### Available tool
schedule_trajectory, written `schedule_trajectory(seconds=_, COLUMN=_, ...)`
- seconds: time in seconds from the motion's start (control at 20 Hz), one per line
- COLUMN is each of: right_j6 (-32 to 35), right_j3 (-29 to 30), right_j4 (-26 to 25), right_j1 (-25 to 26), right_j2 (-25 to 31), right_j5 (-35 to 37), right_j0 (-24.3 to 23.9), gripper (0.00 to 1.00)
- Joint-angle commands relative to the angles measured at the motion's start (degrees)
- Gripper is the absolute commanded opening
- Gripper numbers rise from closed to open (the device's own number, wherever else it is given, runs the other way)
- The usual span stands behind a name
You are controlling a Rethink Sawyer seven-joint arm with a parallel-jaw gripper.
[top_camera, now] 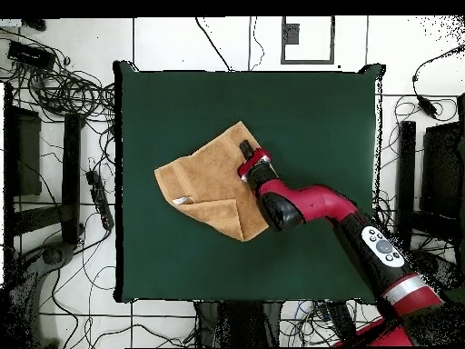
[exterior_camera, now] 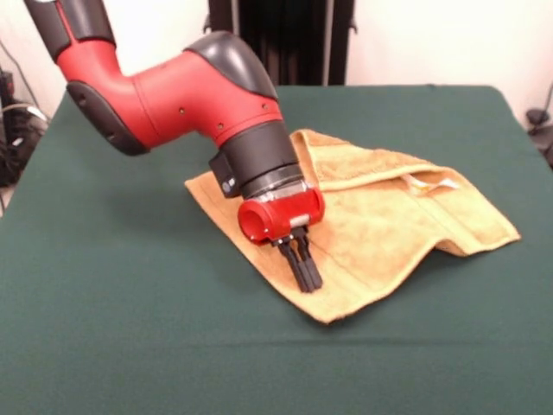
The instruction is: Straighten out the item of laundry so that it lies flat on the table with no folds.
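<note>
Nearest you in the front view, bare green counter [exterior_camera: 130, 346] runs up to the towel's [exterior_camera: 389, 225] front corner. Your tool [exterior_camera: 305, 278] points down onto the towel just behind that corner, its black fingers [exterior_camera: 301, 264] pressed together with nothing between them. Behind it, the towel's far edge is folded over onto itself, a white tag [exterior_camera: 432, 183] showing there. The towel lies around the counter's middle.

Tangled cables [top_camera: 64, 91] on white tiled floor [top_camera: 182, 41], dark stand [exterior_camera: 281, 39] behind
</note>
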Motion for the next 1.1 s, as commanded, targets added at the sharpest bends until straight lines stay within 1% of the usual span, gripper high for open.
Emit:
schedule_trajectory(seconds=0.05, right_j6=9.42, right_j3=-15.37, right_j4=0.03, right_j1=-0.84, right_j2=-14.85, right_j5=4.64, right_j0=7.11, gripper=0.0)
schedule_trajectory(seconds=0.25, right_j6=9.92, right_j3=-16.71, right_j4=2.69, right_j1=-1.37, right_j2=-18.29, right_j5=5.19, right_j0=9.9, gripper=0.0)
schedule_trajectory(seconds=0.45, right_j6=9.25, right_j3=-17.54, right_j4=5.27, right_j1=-1.55, right_j2=-20.54, right_j5=5.35, right_j0=11.56, gripper=0.0)
schedule_trajectory(seconds=0.75, right_j6=9.27, right_j3=-18.25, right_j4=7.3, right_j1=-1.49, right_j2=-22.71, right_j5=1.35, right_j0=12.85, gripper=0.0)
schedule_trajectory(seconds=0.9, right_j6=8.79, right_j3=-18.51, right_j4=7.86, right_j1=-1.2, right_j2=-23.15, right_j5=0.25, right_j0=13.06, gripper=0.0)
schedule_trajectory(seconds=1.1, right_j6=7.54, right_j3=-19.07, right_j4=7.87, right_j1=-0.69, right_j2=-22.24, right_j5=0.27, right_j0=12.46, gripper=0.0)
